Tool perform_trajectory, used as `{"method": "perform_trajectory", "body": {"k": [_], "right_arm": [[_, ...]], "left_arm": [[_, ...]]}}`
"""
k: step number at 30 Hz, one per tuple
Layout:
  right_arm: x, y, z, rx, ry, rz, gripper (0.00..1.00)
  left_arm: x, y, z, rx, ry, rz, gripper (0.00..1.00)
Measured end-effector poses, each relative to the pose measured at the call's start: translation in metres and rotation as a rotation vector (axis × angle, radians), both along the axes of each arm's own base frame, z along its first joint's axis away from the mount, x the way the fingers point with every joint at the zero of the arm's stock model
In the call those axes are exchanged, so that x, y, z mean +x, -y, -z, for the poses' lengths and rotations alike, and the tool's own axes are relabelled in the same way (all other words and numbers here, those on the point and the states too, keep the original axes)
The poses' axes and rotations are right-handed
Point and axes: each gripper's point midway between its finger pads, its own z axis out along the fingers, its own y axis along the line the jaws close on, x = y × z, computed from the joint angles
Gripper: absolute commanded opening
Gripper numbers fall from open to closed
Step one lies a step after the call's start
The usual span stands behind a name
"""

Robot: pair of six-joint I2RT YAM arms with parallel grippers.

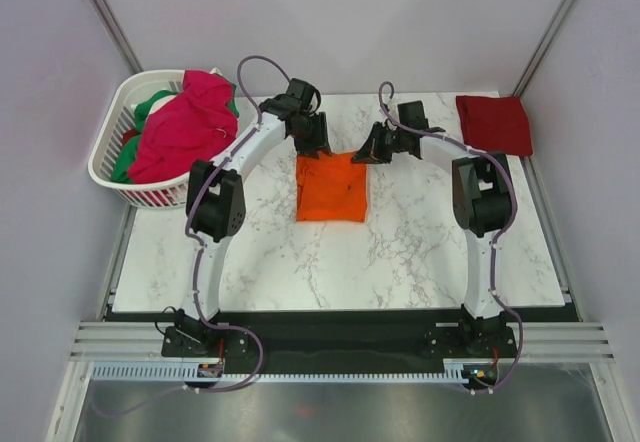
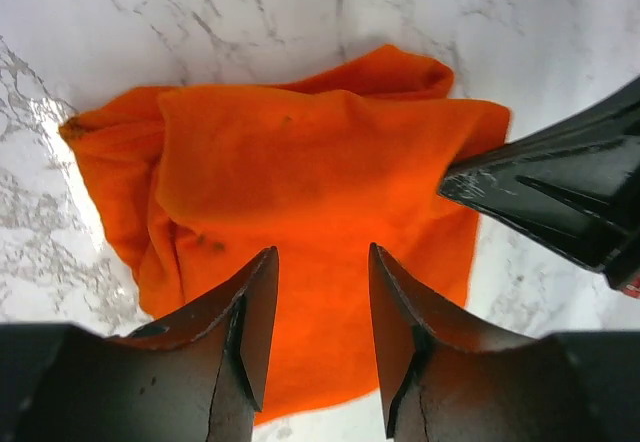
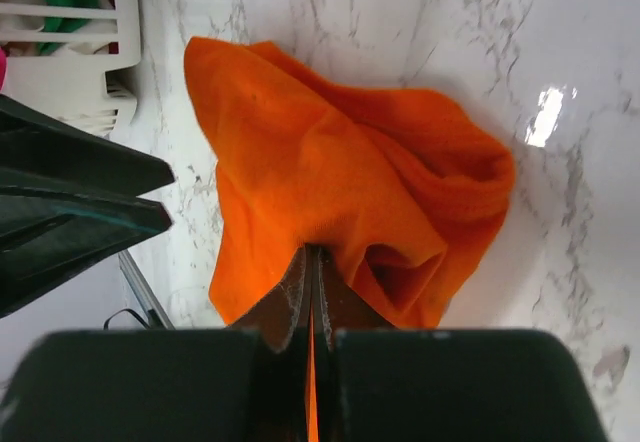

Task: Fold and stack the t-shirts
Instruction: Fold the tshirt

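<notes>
The bright orange t-shirt [image 1: 333, 187] lies folded into a small rectangle in the middle of the marble table; it also shows in the left wrist view [image 2: 300, 162] and the right wrist view [image 3: 330, 162]. My left gripper [image 2: 320, 262] is open just above its far left corner, nothing between the jaws. My right gripper [image 3: 312, 257] is shut on the shirt's far right edge. The dark red t-shirt [image 1: 494, 123] lies folded at the far right. The magenta-pink t-shirt [image 1: 185, 122] and the green t-shirt [image 1: 148, 105] are heaped in the basket.
The white slatted basket [image 1: 115, 177] stands at the table's far left corner, partly over the edge; it also shows in the right wrist view [image 3: 95, 62]. Grey walls close in the table on three sides.
</notes>
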Motion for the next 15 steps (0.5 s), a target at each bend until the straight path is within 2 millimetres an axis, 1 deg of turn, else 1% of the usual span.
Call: {"method": "perform_trajectory", "body": {"k": [3, 5, 7, 9, 10, 11, 12, 14, 15], "right_arm": [[0.014, -0.001, 0.017, 0.005, -0.015, 0.003, 0.00], [0.022, 0.000, 0.029, 0.006, -0.025, 0.008, 0.00], [0.030, 0.001, 0.045, 0.010, -0.046, 0.013, 0.03], [0.033, 0.002, 0.056, 0.036, -0.077, 0.009, 0.10], [0.036, 0.002, 0.056, 0.056, -0.084, 0.005, 0.17], [0.040, 0.002, 0.055, 0.071, -0.082, 0.003, 0.31], [0.044, 0.003, 0.054, 0.085, -0.082, 0.003, 0.37], [0.050, 0.001, 0.048, 0.115, -0.065, -0.013, 0.47], [0.053, 0.000, 0.046, 0.122, -0.056, -0.016, 0.49]], "left_arm": [[0.011, -0.002, 0.032, 0.027, -0.037, -0.016, 0.48], [0.021, -0.004, 0.050, 0.044, -0.047, -0.029, 0.48], [0.031, -0.007, 0.064, 0.058, -0.051, -0.045, 0.48], [0.038, -0.012, 0.076, 0.064, -0.060, -0.064, 0.47], [0.040, -0.014, 0.081, 0.067, -0.064, -0.072, 0.47], [0.043, -0.016, 0.084, 0.063, -0.067, -0.082, 0.46], [0.045, -0.018, 0.085, 0.058, -0.070, -0.091, 0.46], [0.050, -0.023, 0.084, 0.055, -0.060, -0.109, 0.46], [0.053, -0.026, 0.084, 0.055, -0.056, -0.119, 0.46]]}}
